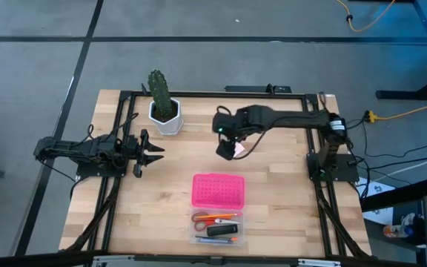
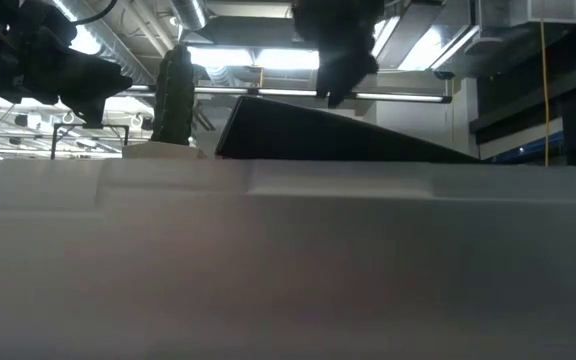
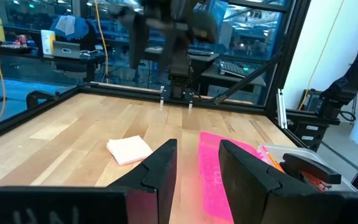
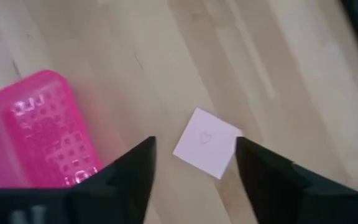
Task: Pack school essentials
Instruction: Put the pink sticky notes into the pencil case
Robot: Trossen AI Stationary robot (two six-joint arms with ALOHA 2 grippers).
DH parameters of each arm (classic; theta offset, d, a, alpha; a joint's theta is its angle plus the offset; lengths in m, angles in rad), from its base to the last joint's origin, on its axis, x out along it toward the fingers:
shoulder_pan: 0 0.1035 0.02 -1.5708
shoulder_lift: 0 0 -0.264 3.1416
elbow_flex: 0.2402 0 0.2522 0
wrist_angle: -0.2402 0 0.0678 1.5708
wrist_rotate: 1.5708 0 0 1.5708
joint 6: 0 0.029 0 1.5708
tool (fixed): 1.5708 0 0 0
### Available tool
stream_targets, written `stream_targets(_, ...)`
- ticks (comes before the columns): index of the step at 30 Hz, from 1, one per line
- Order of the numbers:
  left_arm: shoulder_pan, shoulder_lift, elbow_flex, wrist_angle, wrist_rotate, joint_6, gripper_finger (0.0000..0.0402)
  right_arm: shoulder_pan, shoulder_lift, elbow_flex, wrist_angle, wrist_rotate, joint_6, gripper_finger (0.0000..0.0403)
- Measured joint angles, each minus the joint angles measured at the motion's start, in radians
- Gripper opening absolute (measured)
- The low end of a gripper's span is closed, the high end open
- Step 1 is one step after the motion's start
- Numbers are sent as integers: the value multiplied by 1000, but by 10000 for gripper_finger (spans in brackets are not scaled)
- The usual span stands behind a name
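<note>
- One pale pink square notepad (image 4: 206,151), lying on the desk (image 1: 273,208).
- One clear plastic box (image 1: 217,230) with one pink dotted lid (image 1: 218,190).
- One pair of red-handled scissors (image 1: 212,218) in the box.
- One cactus (image 1: 159,92) in one white pot (image 1: 166,119).
- Two claws: left claw (image 1: 156,150), right claw (image 1: 229,152).

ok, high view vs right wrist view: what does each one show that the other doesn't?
Only the high view: the cactus in its white pot, the waiting left gripper at the table's left, and the clear box with red-handled scissors and pens inside.

Only the right wrist view: a small heart drawn on the pale pink notepad, lying free on the wood between the right gripper's open fingers.

Both: notepad, pink lid, wooden table.
</note>
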Motion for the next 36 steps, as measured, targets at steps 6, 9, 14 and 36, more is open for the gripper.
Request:
stream_targets(6, 0, 0, 0, 0, 0, 0, 114, -1, 94, -49, 45, 0, 20, 315)
stream_targets(9, 0, 0, 0, 0, 0, 0, 114, -7, 136, -66, 41, 0, 12, 335)
stream_targets(14, 0, 0, 0, 0, 0, 0, 114, -11, 179, -77, 35, -11, -123, 341)
stream_targets(36, 0, 0, 0, 0, 0, 0, 114, -61, 303, -76, 82, -61, 21, 342)
